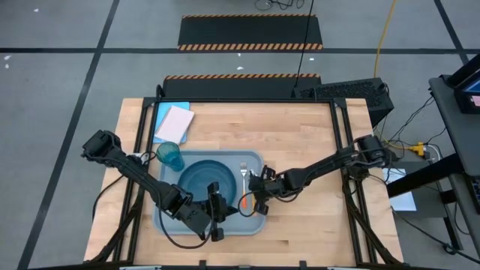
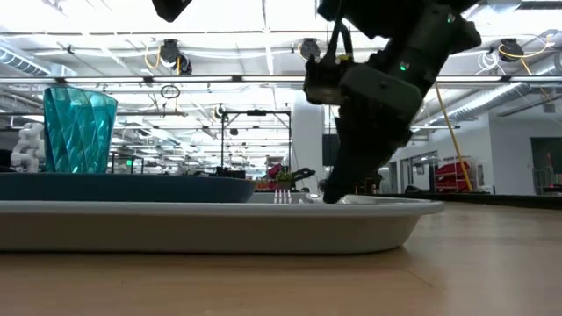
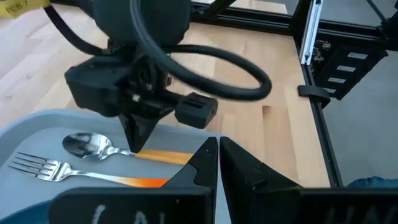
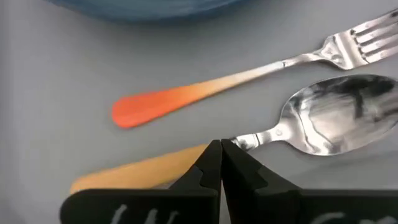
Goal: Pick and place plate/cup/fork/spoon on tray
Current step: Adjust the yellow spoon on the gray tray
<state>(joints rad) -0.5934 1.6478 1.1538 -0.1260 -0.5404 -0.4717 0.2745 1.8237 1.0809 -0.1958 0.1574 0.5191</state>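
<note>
Tray point(image 1: 169, 217) with plate point(image 1: 206, 180), fork point(image 1: 244, 178), spoon point(image 4: 323, 121).

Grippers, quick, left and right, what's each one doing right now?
Left end effector: closed, holding nothing, over the tray.
Right end effector: closed, holding nothing, at the spoon's neck, spoon lying on the tray beside the fork.

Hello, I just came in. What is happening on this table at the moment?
The robot is loading a tray with tableware. The plate, the cup and the fork already lie on it. The right pincer is down on the tray, closed on nothing at the neck of the spoon's handle, right beside the fork. The spoon rests on the tray surface. The left pincer waits shut over the tray's near edge, holding nothing.
</note>
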